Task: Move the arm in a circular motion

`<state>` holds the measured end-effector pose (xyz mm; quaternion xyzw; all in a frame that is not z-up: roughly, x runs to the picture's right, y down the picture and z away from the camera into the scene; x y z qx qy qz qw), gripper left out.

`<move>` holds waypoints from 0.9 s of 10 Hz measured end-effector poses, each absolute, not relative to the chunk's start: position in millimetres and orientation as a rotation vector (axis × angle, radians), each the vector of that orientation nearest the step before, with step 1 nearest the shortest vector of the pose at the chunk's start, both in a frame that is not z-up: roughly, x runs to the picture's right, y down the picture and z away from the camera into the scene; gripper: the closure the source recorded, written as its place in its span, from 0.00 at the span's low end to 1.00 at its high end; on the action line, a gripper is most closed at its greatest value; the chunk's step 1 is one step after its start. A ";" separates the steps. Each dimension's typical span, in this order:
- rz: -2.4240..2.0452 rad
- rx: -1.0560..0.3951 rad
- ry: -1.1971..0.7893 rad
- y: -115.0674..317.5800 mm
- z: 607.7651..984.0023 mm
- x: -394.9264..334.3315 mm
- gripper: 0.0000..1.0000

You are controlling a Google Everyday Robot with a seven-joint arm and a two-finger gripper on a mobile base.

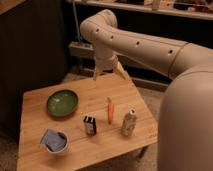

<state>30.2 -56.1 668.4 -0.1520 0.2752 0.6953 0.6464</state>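
The thick cream-white arm (150, 47) with small dark holes reaches in from the right and bends down at a rounded joint near the top centre. Its gripper (109, 75) hangs above the far edge of the wooden table (35, 160). It is behind and to the right of the green bowl and holds nothing. The two tan-tipped fingers (122, 71) are spread apart.
On the table are a green bowl (62, 103), an orange carrot (110, 110), a small dark carton (90, 125), a pale bottle (129, 122) and a white cup with blue contents (54, 141). The robot's large cream body (187, 125) fills the right side. A dark cabinet stands at left.
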 end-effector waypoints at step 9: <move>1.788 -0.240 0.688 -17.5 603.2 121.9 0.20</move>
